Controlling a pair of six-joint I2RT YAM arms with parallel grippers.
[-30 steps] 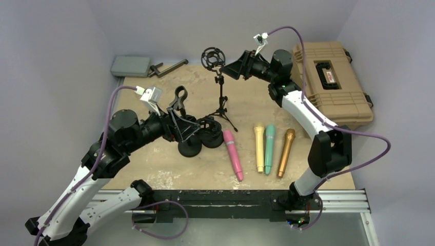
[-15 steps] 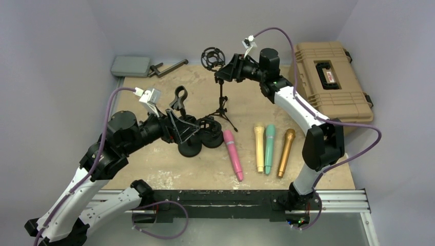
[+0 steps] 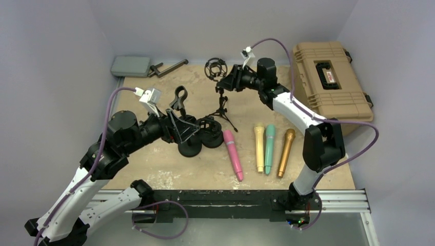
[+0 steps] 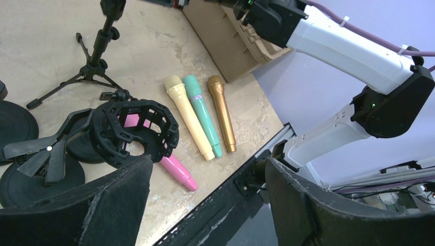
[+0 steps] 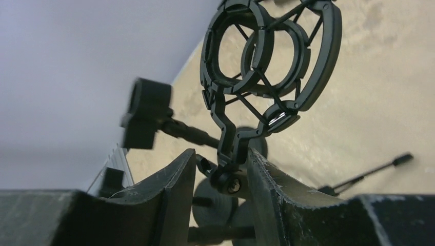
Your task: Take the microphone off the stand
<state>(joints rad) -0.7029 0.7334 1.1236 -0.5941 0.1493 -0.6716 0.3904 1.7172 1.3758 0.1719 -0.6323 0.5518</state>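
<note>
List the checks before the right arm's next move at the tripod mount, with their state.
1. Right gripper straddles the mount neck: ok, one finger on each side.
2. Grip shut on the neck: cannot tell; a gap shows on one side.
3. Mic in the mount ring: not ok, the ring is empty.
4. Tripod upright, legs on the table: ok.
5. Left gripper open and off the tripod: ok, it hovers by the round-base stands.
6. Four mics lying on the table, clear of both arms: ok.
</note>
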